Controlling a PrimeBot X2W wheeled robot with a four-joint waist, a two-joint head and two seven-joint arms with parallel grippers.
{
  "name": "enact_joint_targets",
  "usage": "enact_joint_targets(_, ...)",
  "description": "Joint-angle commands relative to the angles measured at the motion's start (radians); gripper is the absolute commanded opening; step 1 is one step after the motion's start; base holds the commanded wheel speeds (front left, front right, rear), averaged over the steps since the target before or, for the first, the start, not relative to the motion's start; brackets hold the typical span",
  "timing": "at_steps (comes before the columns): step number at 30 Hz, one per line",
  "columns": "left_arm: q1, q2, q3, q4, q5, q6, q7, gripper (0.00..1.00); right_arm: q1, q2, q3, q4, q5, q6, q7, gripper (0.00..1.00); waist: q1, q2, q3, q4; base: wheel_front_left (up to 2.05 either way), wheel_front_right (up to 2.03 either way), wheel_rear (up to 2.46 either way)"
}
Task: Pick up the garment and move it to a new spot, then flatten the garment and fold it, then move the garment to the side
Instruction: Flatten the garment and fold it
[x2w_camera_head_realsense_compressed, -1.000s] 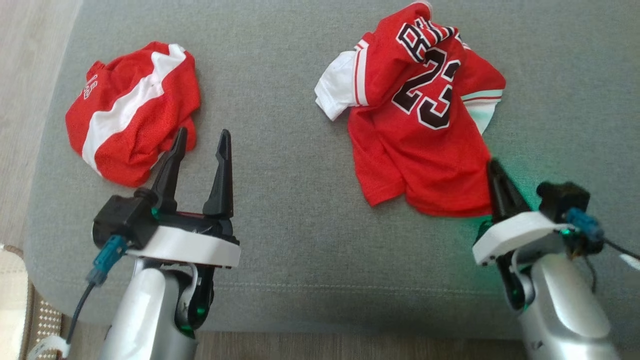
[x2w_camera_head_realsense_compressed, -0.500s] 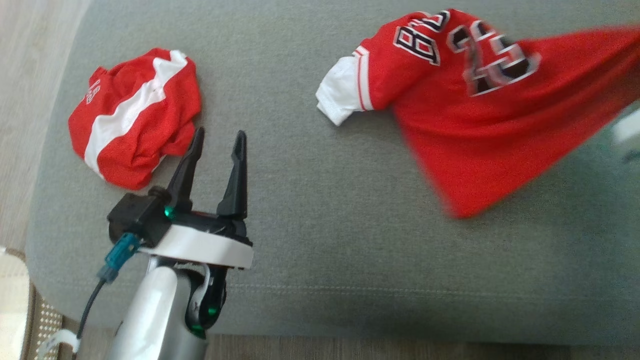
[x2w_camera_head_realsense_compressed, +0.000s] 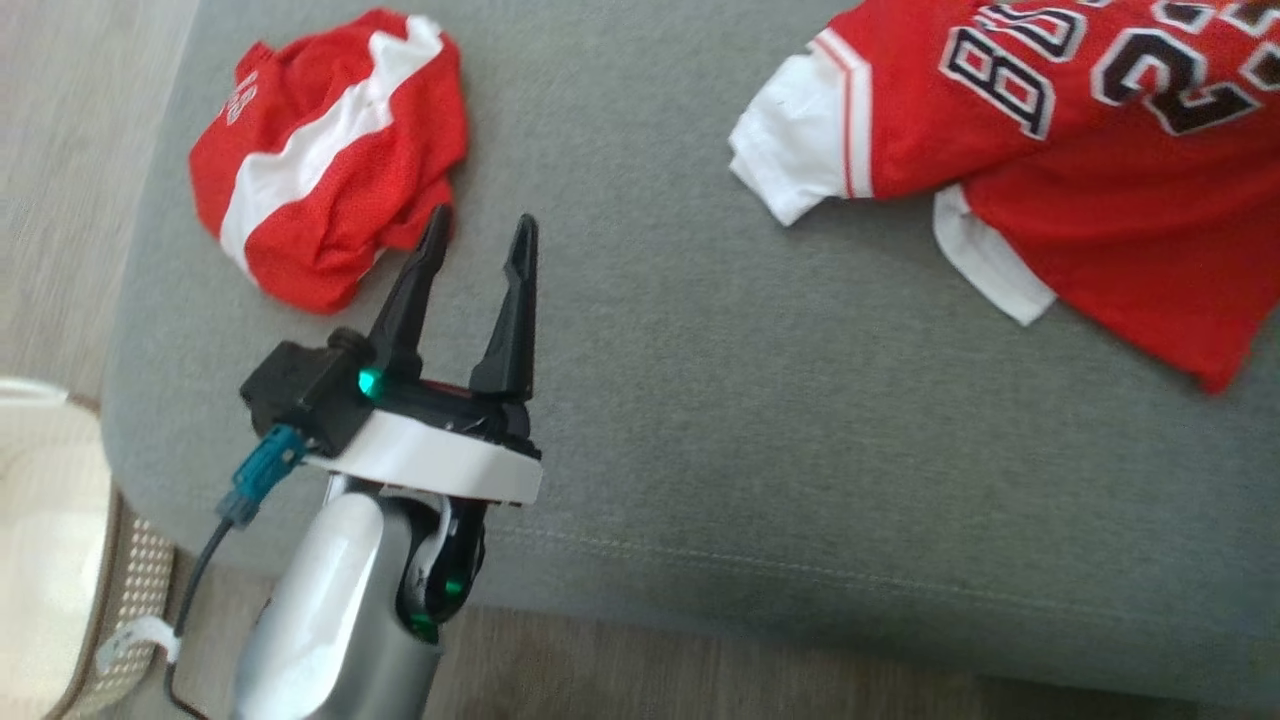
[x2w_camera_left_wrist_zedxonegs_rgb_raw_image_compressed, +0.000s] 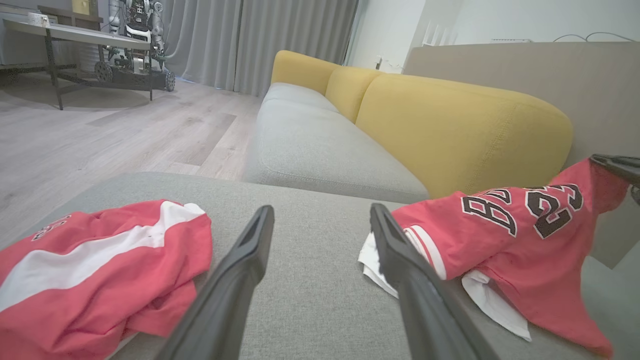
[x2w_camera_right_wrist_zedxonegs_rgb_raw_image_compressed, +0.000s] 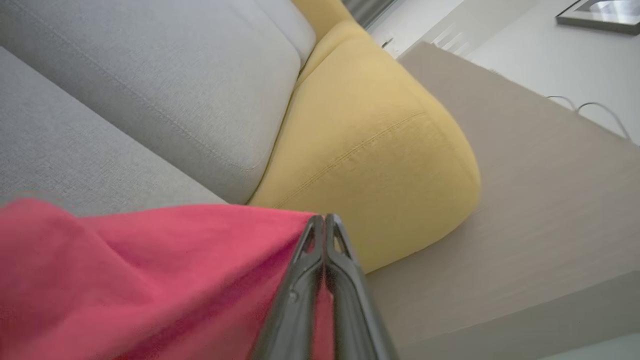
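Red cloth: the number 23 jersey (x2w_camera_head_realsense_compressed: 1100, 150) is soft, light and floppy.
Place: it is spread on the grey sofa seat (x2w_camera_head_realsense_compressed: 700, 420), with one end lifted.
Right claw (x2w_camera_right_wrist_zedxonegs_rgb_raw_image_compressed: 325, 220): shut tight, jersey edge pinched.
Left claw (x2w_camera_head_realsense_compressed: 483, 217): wide open, nothing held.
Best hold: likely a hem edge.
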Motion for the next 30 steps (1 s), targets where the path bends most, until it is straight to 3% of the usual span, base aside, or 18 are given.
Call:
enact_joint_targets(1, -0.033, 0.008, 0.029, -0.036, -0.005, 0.005, -0.005, 1.00, -0.015, -0.014, 0.014, -0.002, -0.006, 0.000, 0.005, 0.03, 0.0000, 0.0000, 0.028, 0.026, 0.00, 0.00, 0.00)
enact_joint_targets(2, -0.036, 0.008, 0.026, -0.037, -0.007, 0.006, -0.005, 1.00, -0.025, -0.011, 0.018, 0.028, -0.005, 0.000, 0.007, 0.80, 0.0000, 0.0000, 0.036, 0.032, 0.00, 0.00, 0.00)
enact_joint_targets(3, -0.038, 0.008, 0.024, -0.039, -0.009, 0.007, -0.005, 1.00, -0.037, -0.006, 0.016, 0.054, 0.002, 0.000, 0.007, 1.00, 0.0000, 0.0000, 0.044, 0.036, 0.00, 0.00, 0.00)
enact_joint_targets(11, -0.057, 0.008, 0.028, -0.035, -0.011, 0.014, -0.005, 1.00, -0.085, 0.051, -0.014, 0.186, 0.028, 0.000, -0.022, 1.00, 0.0000, 0.0000, 0.061, 0.026, 0.00, 0.00, 0.00)
enact_joint_targets(18, -0.054, 0.008, 0.055, -0.030, 0.001, 0.015, -0.005, 1.00, -0.068, 0.166, -0.075, 0.167, 0.077, 0.000, -0.145, 1.00, 0.0000, 0.0000, 0.014, -0.028, 0.00, 0.00, 0.00)
enact_joint_targets(24, -0.033, 0.008, 0.083, -0.026, -0.001, 0.016, -0.005, 1.00, 0.013, 0.296, -0.077, 0.086, 0.194, 0.000, -0.190, 1.00, 0.0000, 0.0000, -0.040, -0.098, 0.00, 0.00, 0.00)
enact_joint_targets(30, -0.011, 0.008, 0.102, -0.020, -0.003, 0.014, -0.005, 1.00, 0.212, 0.398, -0.017, -0.156, 0.371, 0.000, -0.193, 1.00, 0.0000, 0.0000, -0.084, -0.161, 0.00, 0.00, 0.00)
